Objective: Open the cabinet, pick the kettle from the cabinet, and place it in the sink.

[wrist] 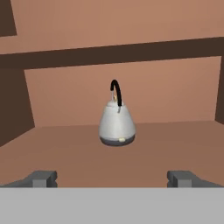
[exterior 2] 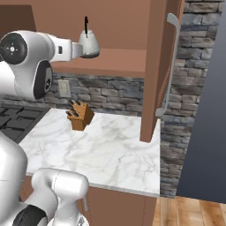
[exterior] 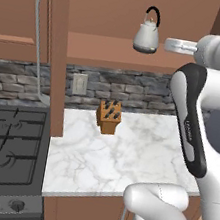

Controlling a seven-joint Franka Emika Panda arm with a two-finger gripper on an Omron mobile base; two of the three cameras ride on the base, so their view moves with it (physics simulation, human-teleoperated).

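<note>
Squat cone-shaped silver kettle w/ thin black arched handle, upright on wooden cabinet shelf, gripper jaws wide, apart from it

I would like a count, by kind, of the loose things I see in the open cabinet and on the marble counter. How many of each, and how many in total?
Kettle, on the lower shelf of the open cabinet: 1
Knife block, on the marble counter: 1
Total: 2
</note>
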